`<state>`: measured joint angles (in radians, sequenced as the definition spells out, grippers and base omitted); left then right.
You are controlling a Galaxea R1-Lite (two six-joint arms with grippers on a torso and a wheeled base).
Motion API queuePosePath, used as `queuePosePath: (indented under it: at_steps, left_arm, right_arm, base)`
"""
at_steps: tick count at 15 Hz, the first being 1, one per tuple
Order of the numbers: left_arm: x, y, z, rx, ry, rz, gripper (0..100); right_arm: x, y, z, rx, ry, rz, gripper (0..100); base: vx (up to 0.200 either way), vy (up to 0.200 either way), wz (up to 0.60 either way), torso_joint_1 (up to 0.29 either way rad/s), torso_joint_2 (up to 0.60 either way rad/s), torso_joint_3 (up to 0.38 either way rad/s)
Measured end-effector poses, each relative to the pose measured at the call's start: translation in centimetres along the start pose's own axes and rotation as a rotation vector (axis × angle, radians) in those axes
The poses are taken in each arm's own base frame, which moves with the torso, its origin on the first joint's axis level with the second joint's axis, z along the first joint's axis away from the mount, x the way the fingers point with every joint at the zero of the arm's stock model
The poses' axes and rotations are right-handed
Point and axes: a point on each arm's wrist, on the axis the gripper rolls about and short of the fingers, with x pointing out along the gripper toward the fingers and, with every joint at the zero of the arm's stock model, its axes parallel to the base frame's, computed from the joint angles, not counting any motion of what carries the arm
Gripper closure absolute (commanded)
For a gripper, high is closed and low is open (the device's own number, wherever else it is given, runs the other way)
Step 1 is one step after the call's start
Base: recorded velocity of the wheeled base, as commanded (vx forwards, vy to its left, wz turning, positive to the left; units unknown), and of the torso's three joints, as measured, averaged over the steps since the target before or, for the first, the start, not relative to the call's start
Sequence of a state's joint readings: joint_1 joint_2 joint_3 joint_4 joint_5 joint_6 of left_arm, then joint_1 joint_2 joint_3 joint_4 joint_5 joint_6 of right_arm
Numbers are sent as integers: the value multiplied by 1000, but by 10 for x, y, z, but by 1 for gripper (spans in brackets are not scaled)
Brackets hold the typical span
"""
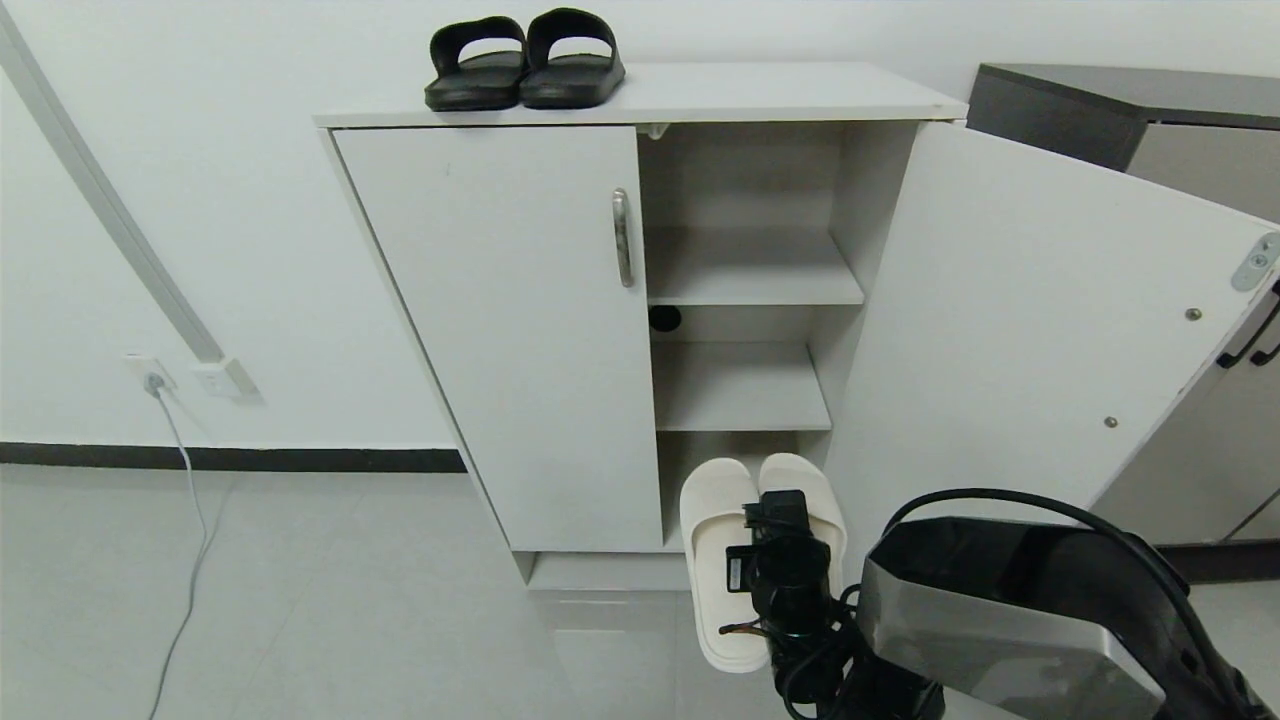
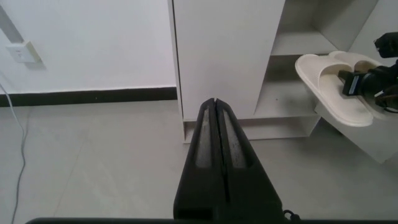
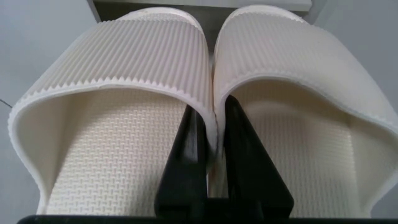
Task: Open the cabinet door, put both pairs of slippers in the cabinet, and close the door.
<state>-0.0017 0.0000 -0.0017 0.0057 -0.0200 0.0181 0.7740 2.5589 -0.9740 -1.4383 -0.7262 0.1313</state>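
The right gripper (image 3: 210, 127) pinches the white slippers (image 1: 712, 560) together by their inner strap walls, toes just before the cabinet's (image 1: 500, 330) open bottom bay. They look like light, soft foam, so that hold should do. The black slippers (image 1: 525, 65) sit at the top's left end. The left gripper (image 2: 214, 109) is closed and empty.

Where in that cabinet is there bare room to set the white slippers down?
Upper shelf and middle shelf lie bare beside the closed left door. The cabinet top is free right of the black slippers. Also bare: the bottom opening, in front of which the right gripper holds the white slippers.
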Motion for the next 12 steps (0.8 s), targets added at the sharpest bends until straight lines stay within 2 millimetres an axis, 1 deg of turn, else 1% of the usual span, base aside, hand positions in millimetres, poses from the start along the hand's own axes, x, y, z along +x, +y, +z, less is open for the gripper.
queuePosePath:
  at_steps: [4, 12]
  left_arm:
    - [0, 0, 0, 0, 0, 0, 100]
    - [0, 0, 0, 0, 0, 0, 100]
  right_arm:
    - [1, -1, -7, -4, 2, -3, 100]
    - [2, -1, -6, 1, -7, -3, 100]
  base:
    - [0, 0, 0, 0, 0, 0]
    - [200, 0, 0, 4, 4, 2]
